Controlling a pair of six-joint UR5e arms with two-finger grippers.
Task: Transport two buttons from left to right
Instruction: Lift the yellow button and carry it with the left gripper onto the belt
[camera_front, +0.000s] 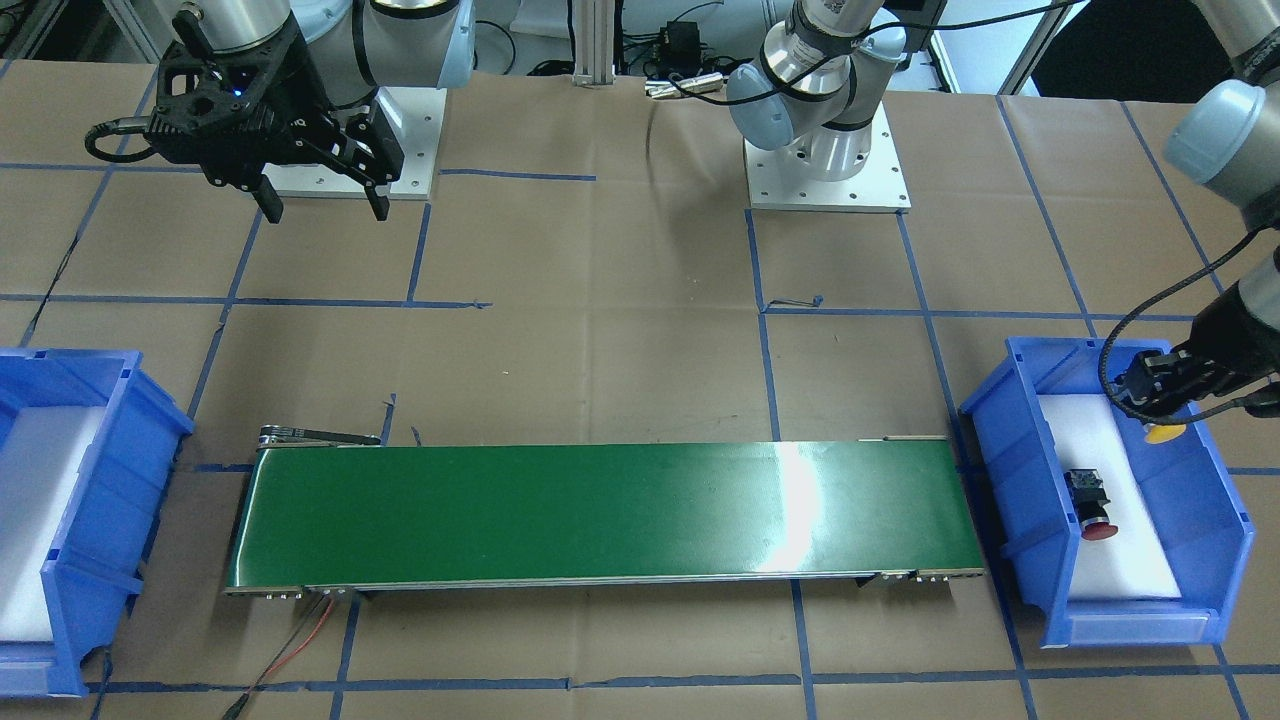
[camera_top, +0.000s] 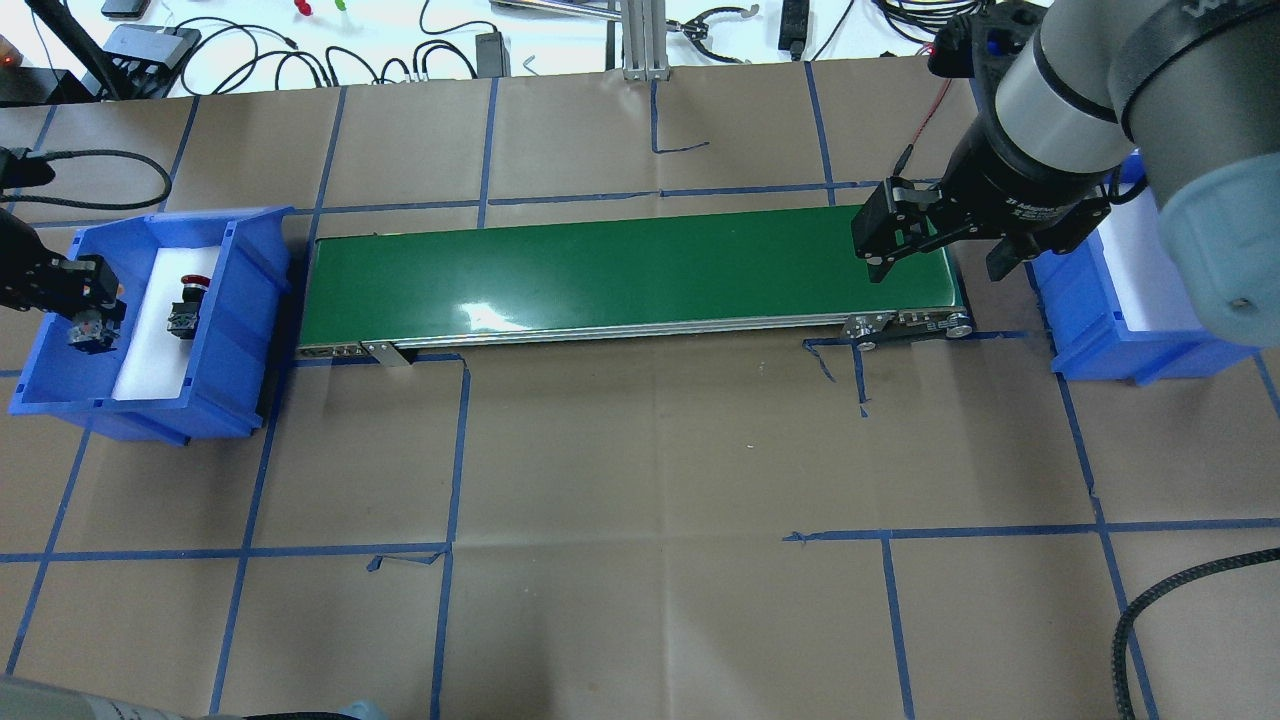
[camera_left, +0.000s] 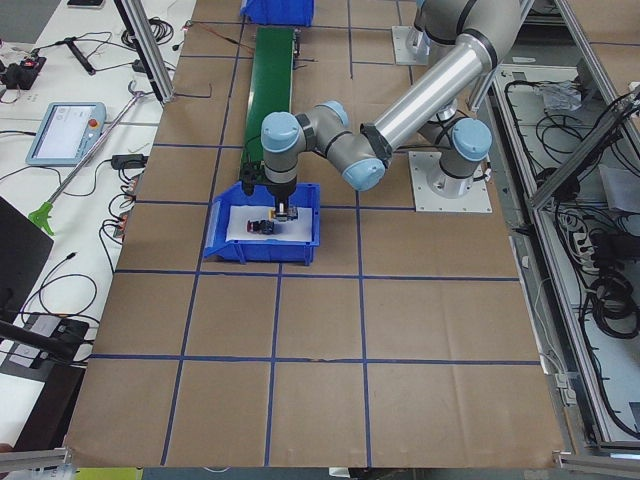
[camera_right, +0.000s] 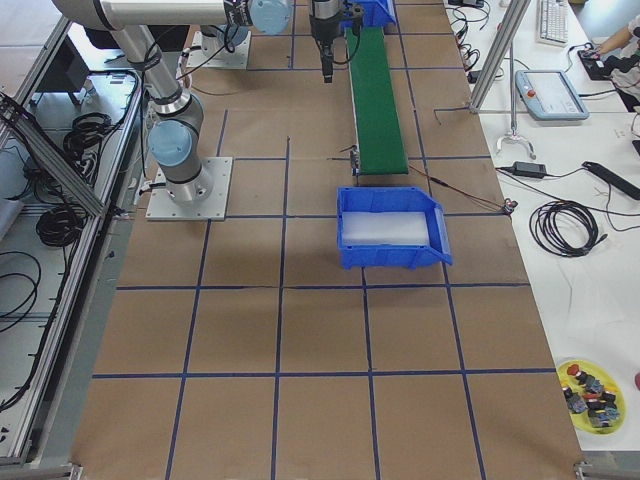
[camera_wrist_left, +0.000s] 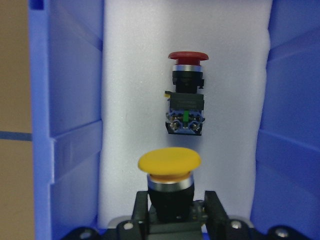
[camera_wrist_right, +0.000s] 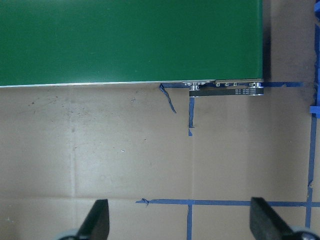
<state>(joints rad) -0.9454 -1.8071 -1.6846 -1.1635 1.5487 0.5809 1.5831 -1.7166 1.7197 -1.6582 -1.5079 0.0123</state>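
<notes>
The left gripper (camera_wrist_left: 177, 199) is closed on the black body of the yellow mushroom-capped push button (camera_wrist_left: 170, 161), a finger on either side. The cap points straight out from the wrist, toward the operators' edge of the surface. The button has cleared the white foam liner (camera_wrist_left: 130, 100) of the blue plastic bin (camera_wrist_left: 75, 125) at the surface's left end.

Just past the yellow cap, the red-capped push button (camera_wrist_left: 186, 97) lies on its side on the foam. Its long axis runs along the bin, with the terminals facing the gripper and the cap pointing away.

The long green conveyor belt (camera_top: 620, 270) starts just beside the bin and runs toward the right end. The way out looks to be up and sideways over the bin wall.

The right gripper (camera_top: 938, 262) hangs open over bare table beside the belt's far end, near the second blue bin (camera_top: 1085, 320) and well away from both buttons.
</notes>
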